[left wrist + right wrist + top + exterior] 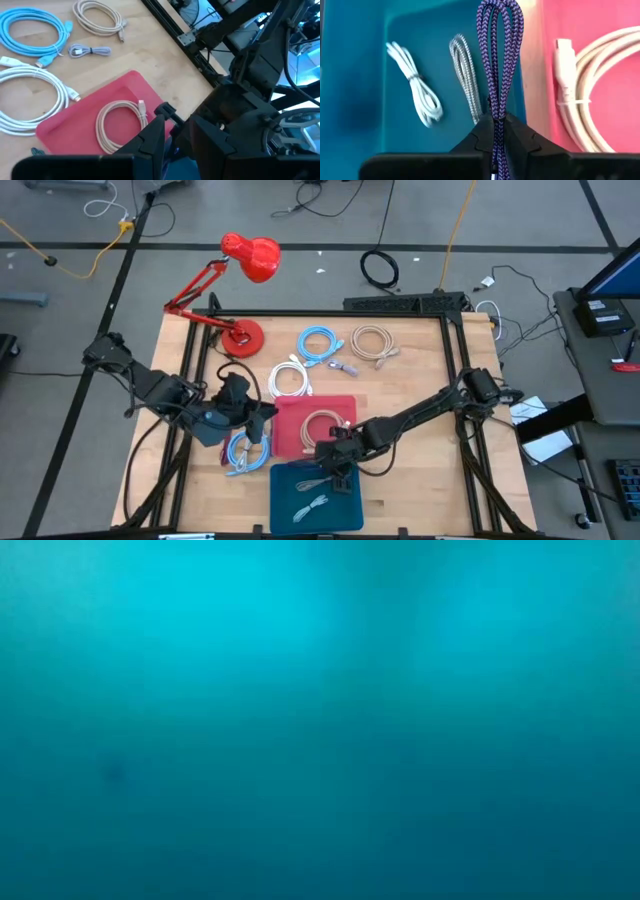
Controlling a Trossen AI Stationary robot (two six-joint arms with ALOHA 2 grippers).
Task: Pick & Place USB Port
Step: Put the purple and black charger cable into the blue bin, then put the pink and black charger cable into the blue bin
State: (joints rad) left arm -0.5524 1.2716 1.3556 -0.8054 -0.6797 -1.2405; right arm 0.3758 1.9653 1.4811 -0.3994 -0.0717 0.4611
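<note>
A purple braided cable bundle (pixel 497 55) is in my right gripper (pixel 497 125), which is shut on it above the teal tray (pixel 360 75) at the table's near edge (pixel 300 520). A small white bundle (pixel 417 87) and a grey one (pixel 466 75) lie in that tray. The red tray (pixel 300 415) beside it holds a beige coil (pixel 325 425). My left gripper (pixel 252 420) waits at the red tray's left side, above a blue coil (pixel 243 452). The low view shows only a teal blur. My right gripper pinches the purple bundle between its two fingers, which lie along the strands (pixel 496 107). The looped end (pixel 499 10) sticks out past the fingertips over the teal tray's edge beside the red tray. Whether the bundle touches the tray I cannot tell.
On the far half of the table lie a blue coil (pixel 318 345), a beige coil (pixel 372 342), a white coil (pixel 290 378) and a small lavender bundle (pixel 345 367). A red desk lamp (pixel 240 280) stands at the far left corner. Black frame rails (pixel 455 380) border the table.
</note>
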